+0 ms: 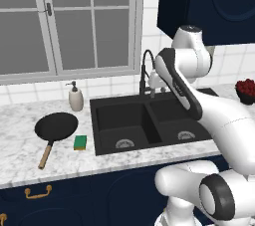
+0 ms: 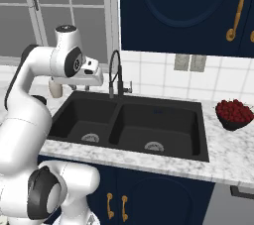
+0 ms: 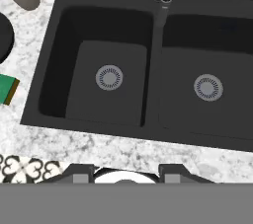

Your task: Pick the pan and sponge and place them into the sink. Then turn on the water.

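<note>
Stage: nothing moved yet; pan (image 1: pixel 56 125) and sponge (image 1: pixel 80 142) both lie on the counter (image 1: pixel 20 145), neither in the sink (image 1: pixel 149 105)
Gripper: the gripper (image 3: pixel 126 171) hangs above the sink's front rim, looking down between the two basins; nothing between its fingers
Jaw state: part-way apart by the look of the tips, but whether released or closing I cannot tell
Pan from jaws: off to the left, beyond the left basin; round body farther back, wooden handle running toward the counter's front edge
Sponge from jaws: left as well, nearer than the pan, just beside the sink's left wall
Key relation: both things sit on the same side, so the coming move is likely a swing left, sponge first in reach
Faucet (image 2: pixel 115 73): behind the divider, straight ahead of the jaws
Other: soap bottle (image 1: pixel 75 96) behind the pan; bowl of red fruit (image 2: pixel 234 114) well right of the sink
</note>
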